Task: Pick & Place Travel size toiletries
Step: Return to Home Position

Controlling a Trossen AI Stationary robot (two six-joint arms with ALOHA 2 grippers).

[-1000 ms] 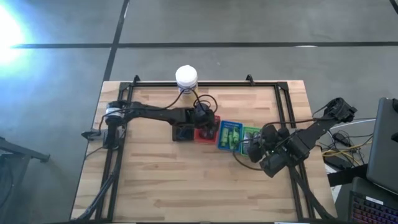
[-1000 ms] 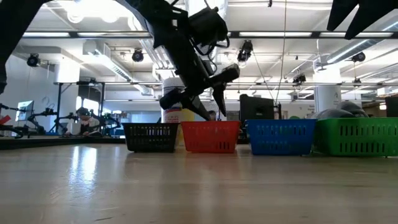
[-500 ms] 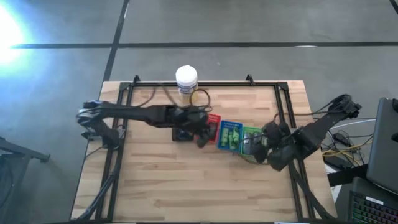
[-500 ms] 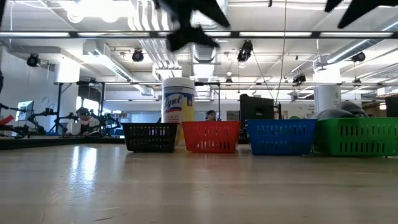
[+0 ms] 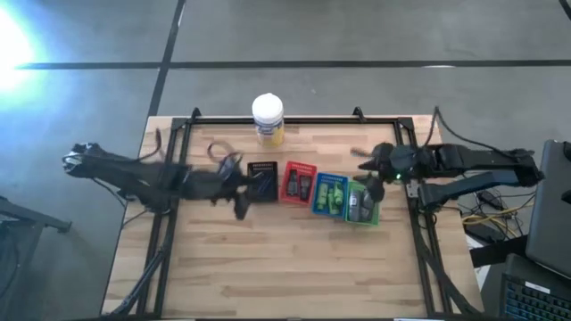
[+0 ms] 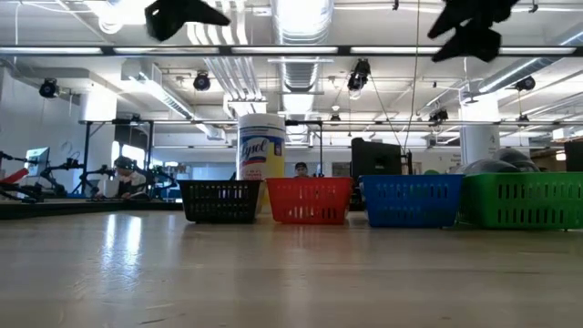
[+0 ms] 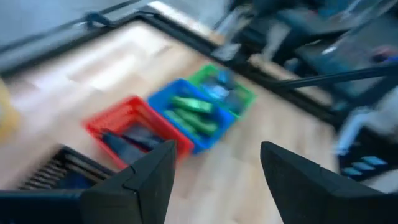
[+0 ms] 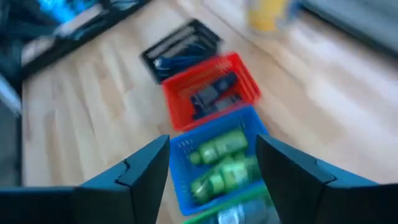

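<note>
Left end effector [image 7: 217,152] and right end effector [image 8: 211,146] are held partly open — nothing gripped. Green tubes [image 8: 219,154] are seen in the blue tray [image 8: 180,180]

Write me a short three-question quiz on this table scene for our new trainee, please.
1. True or false: the left tool, raised left of the black bin, grips a toiletry.
2. Which bin holds the green tubes? A) black B) red C) blue
3. Name the white-capped item standing behind the black bin.
Key: 1 false; it is open and empty, like the right tool raised near the green bin. 2 C, the blue bin. 3 the Lysol canister.
</note>
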